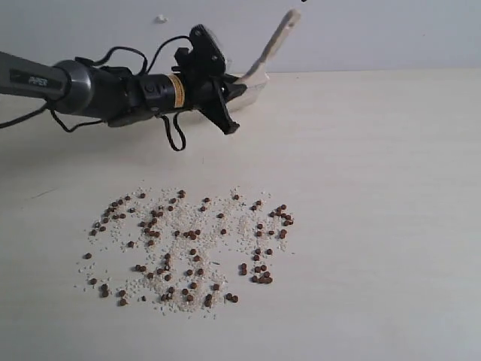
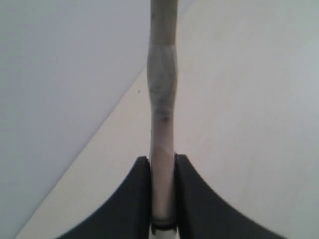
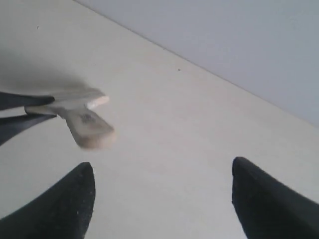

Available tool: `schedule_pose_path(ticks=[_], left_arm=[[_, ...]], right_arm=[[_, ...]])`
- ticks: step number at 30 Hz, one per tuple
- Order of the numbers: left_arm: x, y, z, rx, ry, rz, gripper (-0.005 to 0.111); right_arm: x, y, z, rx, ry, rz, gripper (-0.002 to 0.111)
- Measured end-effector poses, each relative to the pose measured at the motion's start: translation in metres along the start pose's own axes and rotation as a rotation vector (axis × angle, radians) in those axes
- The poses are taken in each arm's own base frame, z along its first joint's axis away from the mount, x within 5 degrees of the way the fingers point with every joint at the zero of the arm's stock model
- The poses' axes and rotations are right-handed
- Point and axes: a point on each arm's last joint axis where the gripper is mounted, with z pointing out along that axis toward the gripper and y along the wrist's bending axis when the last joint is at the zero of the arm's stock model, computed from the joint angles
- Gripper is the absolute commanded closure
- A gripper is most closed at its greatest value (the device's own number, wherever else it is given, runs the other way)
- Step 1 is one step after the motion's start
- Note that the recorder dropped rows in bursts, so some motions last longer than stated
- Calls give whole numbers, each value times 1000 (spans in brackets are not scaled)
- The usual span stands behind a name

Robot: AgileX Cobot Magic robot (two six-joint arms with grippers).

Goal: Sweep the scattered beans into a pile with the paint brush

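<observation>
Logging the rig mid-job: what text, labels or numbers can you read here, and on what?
"PIPER": faint, on the left arm's grey link.
The yellow label near that arm's wrist: print too small to read.
The paint brush handle: dark smudges only, nothing legible.
Right wrist view: none.

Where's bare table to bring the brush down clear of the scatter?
Free: the table right of the beans, and the strip between them and the left pincer gripping the paint brush. Crowded: left-centre, where the beans are mingled with white grains.
</observation>
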Motion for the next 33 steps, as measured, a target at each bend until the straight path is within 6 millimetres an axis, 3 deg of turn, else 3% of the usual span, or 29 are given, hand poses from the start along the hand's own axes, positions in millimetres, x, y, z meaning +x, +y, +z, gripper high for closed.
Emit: schedule_pose_path(ticks=[4,9,14,18,27,33], left_arm=[[-5,26,-26,-62,47,-115,107],[8,44,-71,-79,60,-273,107],[16,48,-113,-41,68,-431,107],[21,46,-139,48,80,-437,107],[-2,24,-159,413,-174,-430,107],[1,15,-164,515,-134,-377,107]], right_arm=[[11,0,-8,1,33,-5,45],[30,7,-6,-57,106,-9,45],[59,43,13,-404,185,-105,45],[74,71,17,-699,150,-142,45],[95,96,-2,-966,-186,-364,45],[103,86,2,-948,-309,-399,45]])
